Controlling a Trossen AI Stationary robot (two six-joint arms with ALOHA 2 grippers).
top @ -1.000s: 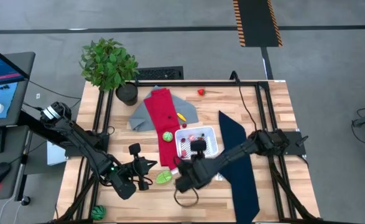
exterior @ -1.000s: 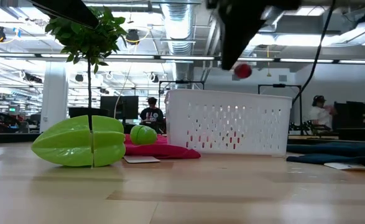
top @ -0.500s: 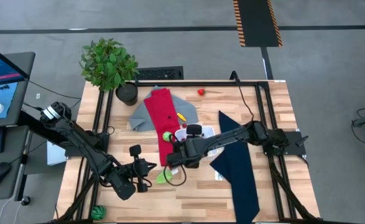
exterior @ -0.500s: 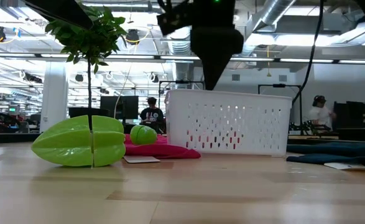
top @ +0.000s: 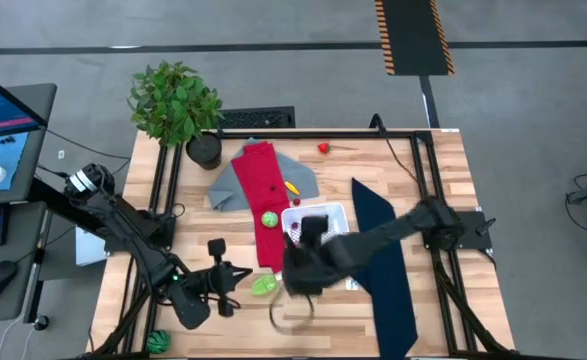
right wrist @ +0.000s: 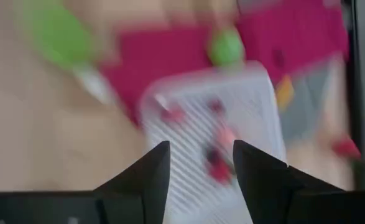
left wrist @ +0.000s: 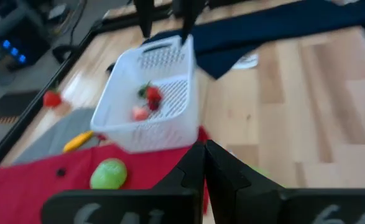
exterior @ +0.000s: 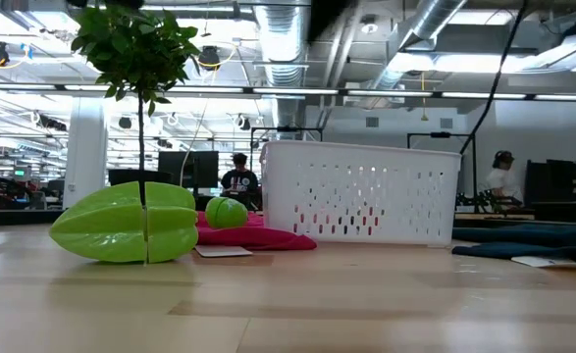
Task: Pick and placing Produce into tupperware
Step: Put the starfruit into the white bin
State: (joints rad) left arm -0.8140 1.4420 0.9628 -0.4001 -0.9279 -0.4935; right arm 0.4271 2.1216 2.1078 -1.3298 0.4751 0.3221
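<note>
White plastic sits just under and ahead of my right claw (right wrist: 198, 163): the tupperware (top: 335, 214), a low tub with a dotted base, over whose near edge my right arm hangs. My right fingers (right wrist: 146, 180) stand apart with nothing between them. Past their tips, inside the tub, lie small red and pink pieces of produce (left wrist: 146, 102), blurred enough that I cannot tell how many.

My left claw (left wrist: 205, 163) waits high over the bare wood, well to the left of the tub, its two fingers pressed together and holding nothing. Just beside its tips lies a green starfruit (exterior: 126, 223) on the table. Farther ahead of it a round green fruit (left wrist: 109, 173) rests on the red cloth (top: 261, 200), close to the tub's near wall. A yellow piece (left wrist: 78, 141) lies on the grey cloth (top: 225, 188) beyond that, and one red piece (top: 324, 148) sits alone at the far edge of the table. The navy cloth (top: 388, 280) runs along beneath my right arm.
</note>
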